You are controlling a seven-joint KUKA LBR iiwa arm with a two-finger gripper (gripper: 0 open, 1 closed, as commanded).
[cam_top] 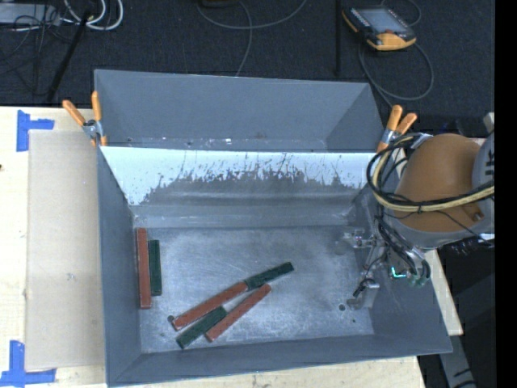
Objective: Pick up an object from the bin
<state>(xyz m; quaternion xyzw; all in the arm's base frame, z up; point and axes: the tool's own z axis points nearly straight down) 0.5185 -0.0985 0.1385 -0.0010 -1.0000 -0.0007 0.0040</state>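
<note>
Six flat sticks (208, 305) in one grey bin (242, 111).
Three red-brown sticks (144, 267) and three dark green sticks (154, 267). One of each colour lies at the left side, and two of each colour lie in the middle.

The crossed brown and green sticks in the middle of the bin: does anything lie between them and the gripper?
Nothing visible does. Only bare bin floor lies between the gripper at the right and the crossed sticks. The other two sticks lie by the left wall, out of the way.
</note>
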